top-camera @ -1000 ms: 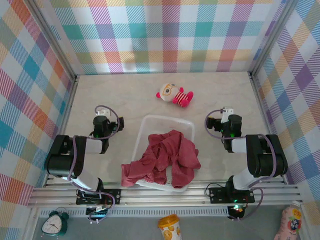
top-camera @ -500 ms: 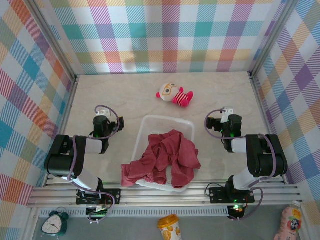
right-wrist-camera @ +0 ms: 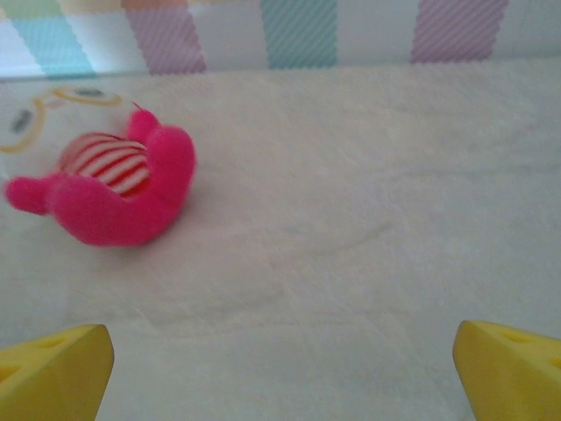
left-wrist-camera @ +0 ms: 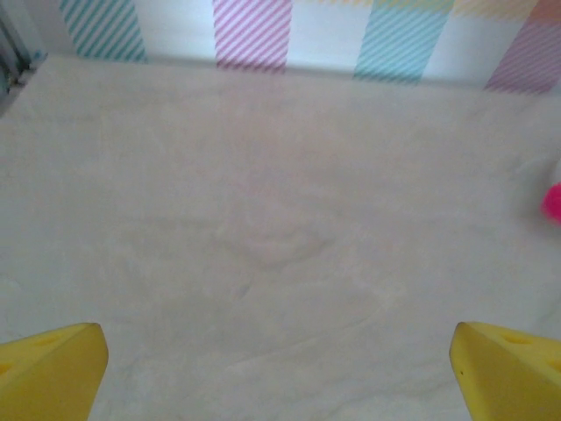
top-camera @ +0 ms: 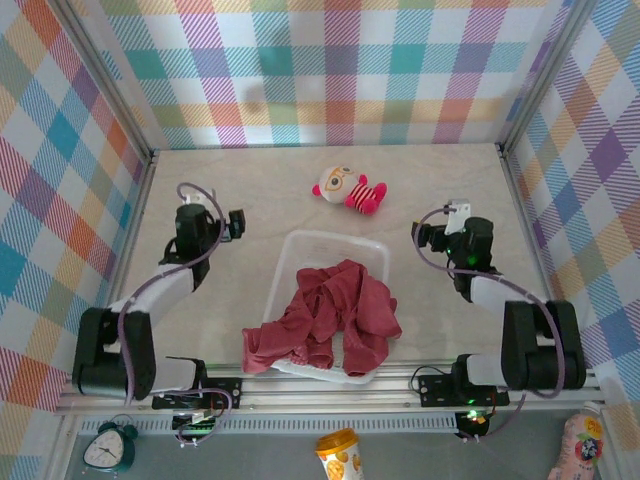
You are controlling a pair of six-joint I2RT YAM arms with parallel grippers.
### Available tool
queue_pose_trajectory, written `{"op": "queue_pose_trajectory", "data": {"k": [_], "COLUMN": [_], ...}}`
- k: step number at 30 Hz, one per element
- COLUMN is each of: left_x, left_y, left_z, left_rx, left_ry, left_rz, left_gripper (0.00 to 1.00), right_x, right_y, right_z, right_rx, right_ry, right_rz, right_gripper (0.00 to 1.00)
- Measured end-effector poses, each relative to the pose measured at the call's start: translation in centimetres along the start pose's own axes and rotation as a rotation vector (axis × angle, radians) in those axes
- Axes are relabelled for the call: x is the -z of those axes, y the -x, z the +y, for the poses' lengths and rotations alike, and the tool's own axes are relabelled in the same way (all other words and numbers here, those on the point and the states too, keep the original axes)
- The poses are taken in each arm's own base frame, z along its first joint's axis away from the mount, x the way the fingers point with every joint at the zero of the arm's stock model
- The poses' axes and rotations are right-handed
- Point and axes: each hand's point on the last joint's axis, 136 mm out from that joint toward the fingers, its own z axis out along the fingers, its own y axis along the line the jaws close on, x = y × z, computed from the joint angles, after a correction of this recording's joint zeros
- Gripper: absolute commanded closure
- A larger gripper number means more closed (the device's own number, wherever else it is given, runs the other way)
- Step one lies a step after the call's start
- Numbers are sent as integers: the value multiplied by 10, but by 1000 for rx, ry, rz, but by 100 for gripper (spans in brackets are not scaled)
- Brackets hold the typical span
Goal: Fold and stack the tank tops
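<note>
Moved since a second ago: both arms have lifted, carrying the left gripper (top-camera: 200, 216) and right gripper (top-camera: 462, 228) higher above the table (top-camera: 250, 180); cloth, bin and doll lie as before.

Top view, tank tops: the tank tops (top-camera: 325, 320) are a crumpled maroon heap in the clear bin (top-camera: 335, 238), filling its near half, spilling over the rim at 7 o'clock onto the table and over the rim at 4 o'clock.
Top view, left gripper: at 10 o'clock from the bin, well apart from the cloth, over bare table.
Top view, right gripper: at 2 o'clock from the bin, likewise well apart from the cloth.
Top view, doll: the striped doll (top-camera: 350, 190) lies at 12 o'clock from the bin, near its far rim but not touching.
Top view, walls: plaid walls (top-camera: 330, 70) close in three sides.

Left wrist, jaws: released; the yellow fingertips (left-wrist-camera: 48, 373) sit at 7 and 5 o'clock of the view, spread wide, with only bare table between them.
Left wrist, doll: a blurred pink edge (left-wrist-camera: 552, 202) shows at 3 o'clock.

Right wrist, jaws: released; the fingertips (right-wrist-camera: 513, 368) stand wide apart, holding nothing.
Right wrist, doll: at 10 o'clock (right-wrist-camera: 114, 189), pink limbs and striped body toward the camera, on the table, clear of the fingers.
</note>
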Motion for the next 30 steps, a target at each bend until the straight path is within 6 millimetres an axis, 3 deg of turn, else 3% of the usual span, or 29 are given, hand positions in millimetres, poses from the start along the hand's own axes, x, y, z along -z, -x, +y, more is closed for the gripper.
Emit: {"op": "queue_pose_trajectory", "data": {"k": [2,5,8,13,18,20,23,27,30], "left_x": [13,30,45,72,100,109,113,112,105], "left_y": [23,32,12,-44,-84,-96,-109,-129,-146], "left_z": [-19,-55,-84,-114,-132,-136,-141,-143,-140], "left_rx": [18,34,54,88,75,72,72,38,0], "left_ry": [-28,-100,-162,-234,-253,-253,-240,-194,-140], "left_rz": [9,65,187,429,602,655,699,756,794], "left_gripper": [0,0,1,12,31,33,38,51,70], "right_x": [6,12,17,34,57,68,85,102,107], "right_y": [18,41,55,59,41,28,4,-23,-44], "right_z": [10,29,51,93,137,157,184,213,230], "right_rx": [-9,-35,-56,-78,-87,-77,-54,-21,19], "right_ry": [48,139,220,346,465,517,580,638,651], "right_rz": [-16,-12,36,169,347,419,528,643,715], "right_gripper": [1,1,1,1,1,2,4,6,9]}}
